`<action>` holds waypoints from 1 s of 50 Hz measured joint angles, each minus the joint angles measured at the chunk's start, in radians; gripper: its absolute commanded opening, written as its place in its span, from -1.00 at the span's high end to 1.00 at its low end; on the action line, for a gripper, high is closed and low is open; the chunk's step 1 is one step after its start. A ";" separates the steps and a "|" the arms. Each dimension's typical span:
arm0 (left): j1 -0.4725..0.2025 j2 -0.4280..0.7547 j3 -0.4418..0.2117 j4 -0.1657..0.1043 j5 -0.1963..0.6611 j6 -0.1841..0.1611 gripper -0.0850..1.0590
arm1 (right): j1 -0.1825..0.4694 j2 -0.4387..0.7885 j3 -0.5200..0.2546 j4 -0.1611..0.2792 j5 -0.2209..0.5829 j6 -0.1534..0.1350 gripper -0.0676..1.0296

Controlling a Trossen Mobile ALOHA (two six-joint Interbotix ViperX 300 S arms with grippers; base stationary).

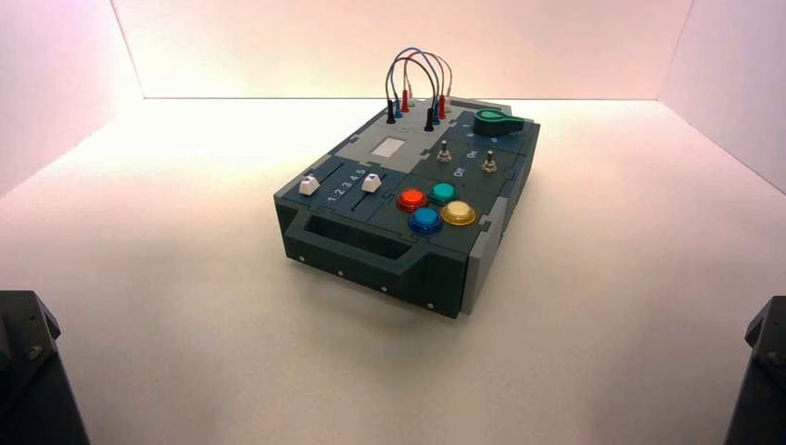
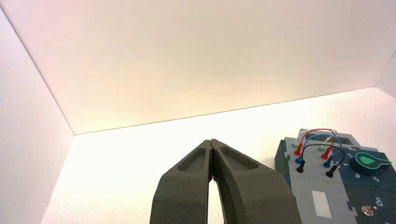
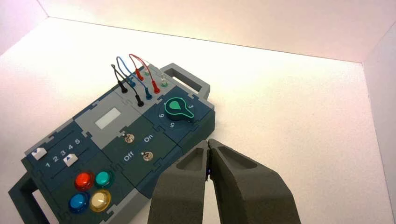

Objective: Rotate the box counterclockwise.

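Standing on the pale table [image 1: 195, 306], between the two arms and ahead of both: one dark teal-grey panel box [image 1: 399, 185], set askew, its near end angled toward the left arm's side and its far end toward the right. It is touched by neither gripper.

Left gripper [image 2: 211, 141]: held at the near left, well apart from the box; fingertips together, nothing clamped.

Right gripper [image 3: 208, 141]: held at the near right, likewise apart from the box; fingertips together, nothing clamped.

Fittings, near end: one dark handle [image 1: 357, 246]; two white sliders [image 1: 371, 183], placed on the left part; four round buttons, red [image 1: 412, 198], green [image 1: 443, 192], blue [image 1: 425, 219] and yellow [image 1: 458, 212], grouped to their right.

Fittings, middle: one pale rectangular window [image 1: 387, 147]; two toggle switches [image 3: 147, 156], with "On" and "Off" lettered beside them.

Fittings, far end: looped wires [image 3: 123, 70] in black, blue and red, plugged upright; one green knob [image 3: 177, 108], mounted to their right.
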State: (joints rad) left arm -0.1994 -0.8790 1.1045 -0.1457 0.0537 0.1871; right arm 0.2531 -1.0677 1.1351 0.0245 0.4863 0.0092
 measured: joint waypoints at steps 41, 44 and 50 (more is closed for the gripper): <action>0.000 0.091 -0.008 0.000 0.095 0.000 0.91 | 0.000 0.006 -0.002 0.002 0.044 0.011 0.92; 0.000 0.138 -0.021 0.000 0.137 0.000 0.91 | 0.000 0.029 -0.002 0.003 0.054 0.014 0.92; 0.000 0.241 -0.058 -0.002 0.207 0.000 0.91 | -0.002 0.103 -0.006 0.002 0.067 0.015 0.92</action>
State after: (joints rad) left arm -0.1994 -0.6381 1.0462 -0.1473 0.2608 0.1871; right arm 0.2516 -0.9649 1.1290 0.0261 0.5538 0.0245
